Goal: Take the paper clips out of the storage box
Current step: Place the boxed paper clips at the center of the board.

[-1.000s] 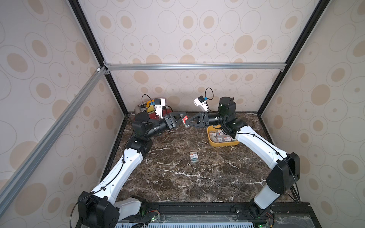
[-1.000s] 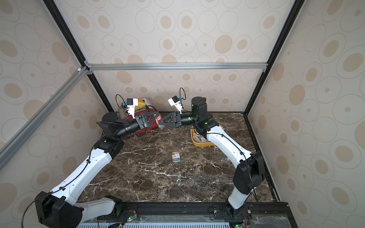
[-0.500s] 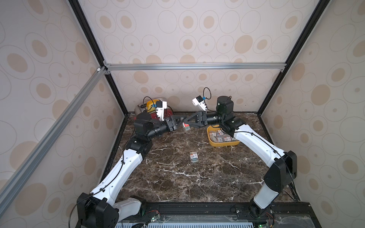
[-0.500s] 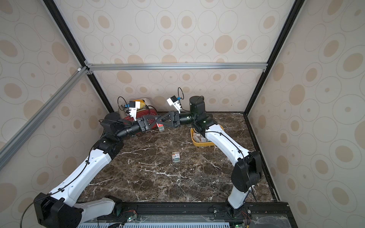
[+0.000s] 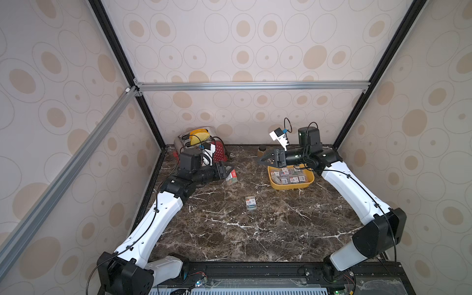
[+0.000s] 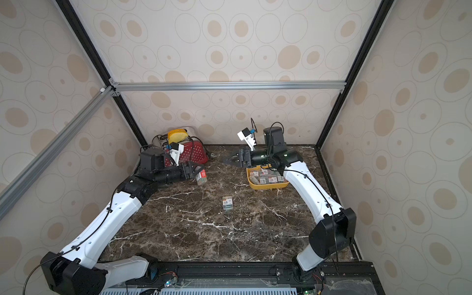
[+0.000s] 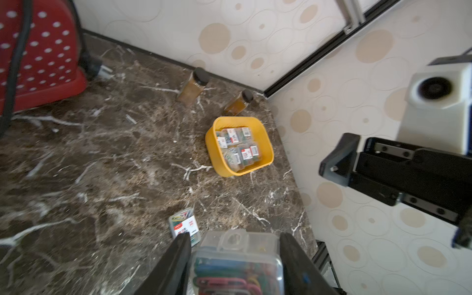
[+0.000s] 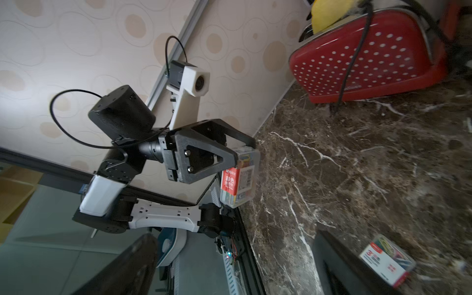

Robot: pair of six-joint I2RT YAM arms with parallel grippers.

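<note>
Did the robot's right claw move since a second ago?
Yes. The right gripper has pulled back toward the yellow storage box, away from the left gripper, which holds a clip case.

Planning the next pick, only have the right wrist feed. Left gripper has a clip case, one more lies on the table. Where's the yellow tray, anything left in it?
Observer: Yellow tray sits on the table, toward its back right, with several clip cases inside.
Operator: Right gripper carrying one?
Observer: No. Right gripper is open and empty, raised beside the tray.
Operator: Anything else near the tray?
Observer: Two brown bottles with black caps, just behind it.
</note>
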